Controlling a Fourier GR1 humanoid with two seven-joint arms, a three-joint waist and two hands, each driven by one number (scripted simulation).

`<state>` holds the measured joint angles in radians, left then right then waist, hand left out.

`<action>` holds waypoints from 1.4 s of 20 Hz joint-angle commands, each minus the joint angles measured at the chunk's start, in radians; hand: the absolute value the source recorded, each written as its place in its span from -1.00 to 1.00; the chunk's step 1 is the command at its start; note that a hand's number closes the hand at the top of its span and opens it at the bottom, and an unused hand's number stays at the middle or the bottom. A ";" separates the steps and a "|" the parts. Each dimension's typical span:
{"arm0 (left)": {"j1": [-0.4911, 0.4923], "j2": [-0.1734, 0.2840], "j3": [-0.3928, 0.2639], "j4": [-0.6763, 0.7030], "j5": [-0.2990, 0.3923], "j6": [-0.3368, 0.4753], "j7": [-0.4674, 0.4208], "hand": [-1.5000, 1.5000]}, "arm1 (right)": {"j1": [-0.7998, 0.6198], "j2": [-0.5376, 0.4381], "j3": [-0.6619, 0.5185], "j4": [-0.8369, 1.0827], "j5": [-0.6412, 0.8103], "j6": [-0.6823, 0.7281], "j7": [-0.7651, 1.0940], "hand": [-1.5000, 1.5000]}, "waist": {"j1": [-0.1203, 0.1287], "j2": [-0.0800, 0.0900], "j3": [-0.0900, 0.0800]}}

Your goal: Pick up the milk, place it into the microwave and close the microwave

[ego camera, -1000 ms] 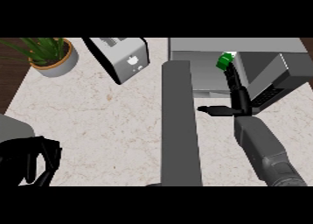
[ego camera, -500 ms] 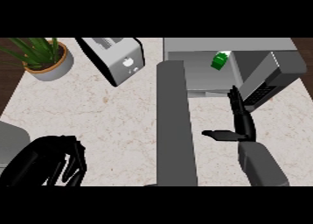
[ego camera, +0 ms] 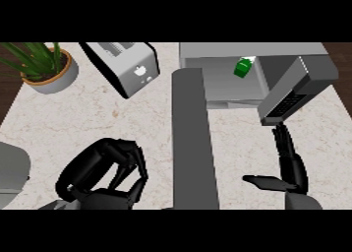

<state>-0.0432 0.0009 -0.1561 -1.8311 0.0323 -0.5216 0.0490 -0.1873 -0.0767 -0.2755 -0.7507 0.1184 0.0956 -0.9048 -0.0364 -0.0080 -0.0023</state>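
The milk, a small green carton (ego camera: 243,67), stands inside the grey microwave (ego camera: 222,91) at the back right. The microwave's door (ego camera: 193,142) is swung open and juts toward me as a long dark grey slab down the middle of the counter. Its keypad panel (ego camera: 289,101) shows at the right. My right hand (ego camera: 289,165) is below the keypad, right of the door, with fingers straight toward the microwave, thumb out to the left, touching nothing. My left hand (ego camera: 102,172) hangs over the counter left of the door, its fingers curled with nothing in them.
A silver toaster (ego camera: 124,66) stands at the back, left of the microwave. A potted plant (ego camera: 46,71) fills the back left corner. A grey rounded object (ego camera: 5,172) sits at the left edge. Pale marble counter (ego camera: 77,123) lies between them.
My right hand has drawn back from the microwave toward me, leaving the milk inside. My left hand has come up into view toward the door, fingers curled.
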 commanded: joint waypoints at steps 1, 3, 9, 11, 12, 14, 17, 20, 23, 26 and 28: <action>-0.058 -0.001 -0.147 0.127 -0.093 0.095 -0.066 1.00 | 0.161 -0.028 0.025 -0.182 -0.024 0.075 0.007 -1.00 | -0.006 0.002 0.000; -0.104 -0.001 -0.126 0.210 -0.131 0.043 -0.083 1.00 | 0.258 -0.004 0.045 -0.253 -0.027 0.082 -0.007 -1.00 | -0.004 0.004 0.000; -0.153 -0.001 -0.288 0.529 -0.261 0.207 -0.293 1.00 | 0.371 -0.026 0.080 -0.457 -0.010 0.082 0.019 -1.00 | 0.003 0.009 0.000; -0.276 -0.001 -0.323 0.664 -0.219 0.327 -0.319 1.00 | 0.385 -0.070 0.066 -0.513 -0.033 0.127 0.031 -1.00 | -0.004 0.011 0.000; -0.257 -0.001 -0.377 0.678 -0.225 0.372 -0.338 1.00 | 0.441 -0.097 0.065 -0.559 -0.053 0.179 0.021 -1.00 | -0.016 0.011 -0.001; -0.286 -0.001 -0.471 0.726 -0.209 0.491 -0.381 1.00 | 0.481 -0.065 0.092 -0.633 -0.089 0.223 0.049 -1.00 | -0.022 0.011 -0.001; -0.324 -0.001 -0.494 0.842 -0.092 0.597 -0.514 1.00 | 0.506 -0.023 0.136 -0.730 -0.101 0.222 0.068 -1.00 | -0.031 0.015 -0.002; -0.377 -0.001 -0.583 0.885 0.018 0.691 -0.545 1.00 | 0.516 -0.083 0.114 -0.815 -0.181 0.301 0.145 -1.00 | -0.047 0.018 -0.003; -0.453 -0.001 -0.653 0.947 0.117 0.750 -0.543 1.00 | 0.538 -0.089 0.114 -0.895 -0.216 0.304 0.200 -1.00 | -0.054 0.019 -0.002; -0.498 -0.001 -0.692 0.988 0.196 0.761 -0.539 1.00 | 0.518 -0.077 0.159 -0.927 -0.183 0.290 0.203 -1.00 | -0.085 0.029 -0.003; -0.472 -0.001 -0.743 1.000 0.230 0.780 -0.541 1.00 | 0.538 -0.115 0.140 -0.984 -0.211 0.321 0.225 -1.00 | -0.100 0.030 -0.004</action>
<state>-0.5011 0.0053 -0.8160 -0.8830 0.1784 0.2115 -0.4837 0.3393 -0.1692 -0.1427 -1.6692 -0.0796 0.3850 -0.6957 -0.1087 0.0148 -0.0051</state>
